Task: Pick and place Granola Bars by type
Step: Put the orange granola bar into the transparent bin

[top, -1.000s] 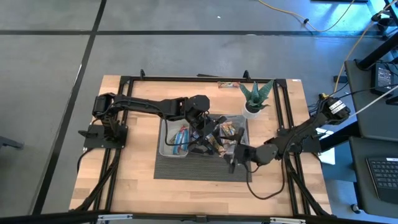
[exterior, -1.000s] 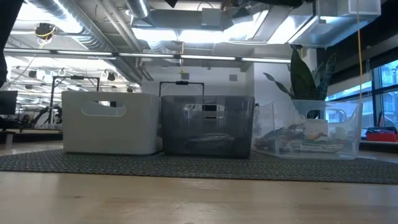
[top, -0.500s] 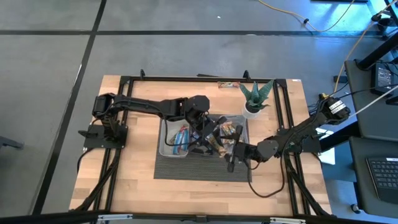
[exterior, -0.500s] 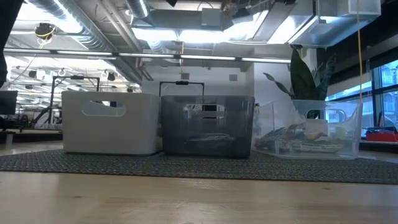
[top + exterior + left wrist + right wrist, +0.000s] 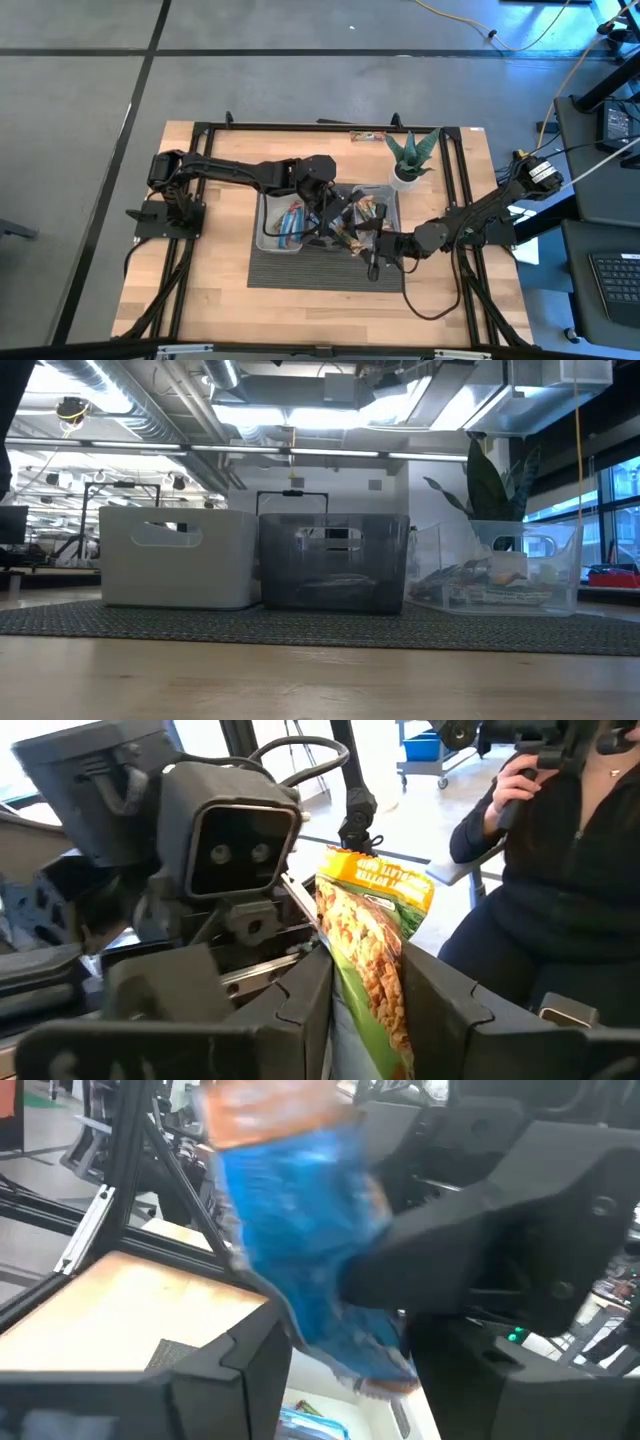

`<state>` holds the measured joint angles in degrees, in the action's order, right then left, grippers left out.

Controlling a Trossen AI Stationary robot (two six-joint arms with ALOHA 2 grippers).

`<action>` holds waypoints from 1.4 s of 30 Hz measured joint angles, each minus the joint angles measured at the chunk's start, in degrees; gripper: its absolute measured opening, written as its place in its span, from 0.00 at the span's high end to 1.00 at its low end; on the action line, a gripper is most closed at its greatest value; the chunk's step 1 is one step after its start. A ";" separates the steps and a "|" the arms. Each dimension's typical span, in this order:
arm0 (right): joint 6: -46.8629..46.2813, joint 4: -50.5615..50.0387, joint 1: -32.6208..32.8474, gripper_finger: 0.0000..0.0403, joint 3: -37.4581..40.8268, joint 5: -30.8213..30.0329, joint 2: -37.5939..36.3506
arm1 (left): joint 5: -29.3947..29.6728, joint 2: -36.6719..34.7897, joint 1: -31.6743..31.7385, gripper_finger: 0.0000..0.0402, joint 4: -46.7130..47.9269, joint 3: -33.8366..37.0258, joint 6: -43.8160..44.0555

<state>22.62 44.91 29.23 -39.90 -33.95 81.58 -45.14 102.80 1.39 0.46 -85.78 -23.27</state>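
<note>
Gripping a tan and green wrapped granola bar (image 5: 375, 945) between the fingers of the left gripper (image 5: 335, 222), at centre frame in the high view, over the clear rectangular plastic bins (image 5: 272, 240). Closing the still empty right gripper (image 5: 372, 262), just right of centre, low. Lying loose in the left bin: blue bars (image 5: 290, 220). Sitting beyond, upper right in the left wrist view: a person in dark clothing (image 5: 560, 870).
</note>
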 joint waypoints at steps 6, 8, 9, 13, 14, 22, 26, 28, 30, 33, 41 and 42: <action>0.02 -0.07 0.05 0.60 0.00 -0.76 0.00 | 0.64 0.04 0.15 0.75 -0.29 0.00 0.04; 0.07 -0.14 0.07 0.64 0.00 -0.72 0.00 | 0.75 0.07 0.19 0.75 -0.24 0.00 0.09; 0.07 -0.27 0.07 0.66 0.00 -0.73 0.00 | 0.82 0.07 0.21 0.75 -0.17 0.00 0.12; 0.02 -1.45 0.07 0.72 0.00 -0.72 0.00 | 1.09 0.15 0.24 0.75 0.12 0.00 1.33; 0.02 -1.79 0.07 0.73 -0.02 -0.73 0.00 | 1.07 0.17 0.34 0.75 0.23 0.00 1.55; -0.06 -3.60 0.14 0.74 -0.02 -2.99 0.00 | 0.87 0.17 1.16 0.74 2.99 0.00 1.49; -1.55 -5.36 0.22 0.75 -0.02 -5.02 0.00 | 2.93 -0.43 1.48 0.69 3.89 0.11 1.44; -2.98 -6.10 0.16 0.75 -0.08 -5.59 -0.04 | 5.65 -1.41 1.96 0.66 5.12 0.11 0.13; -4.34 -7.21 0.11 0.75 -0.09 -5.65 -0.04 | 6.89 -2.87 3.06 0.64 8.33 0.11 -2.23; -6.43 -9.11 0.27 0.75 -0.09 -5.00 -0.04 | 7.42 -4.73 5.07 0.63 12.30 0.03 -3.24; -16.88 -17.25 0.33 0.75 -0.11 -18.53 -2.15 | 7.17 -7.87 10.01 0.63 24.30 0.10 0.65; -19.92 -20.10 0.23 0.75 -0.11 -18.86 -3.41 | 7.30 -7.88 10.61 0.64 25.21 0.22 1.10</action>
<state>2.70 24.81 29.46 -40.01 -52.81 78.17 -37.84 94.93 12.00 25.67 -85.56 -22.16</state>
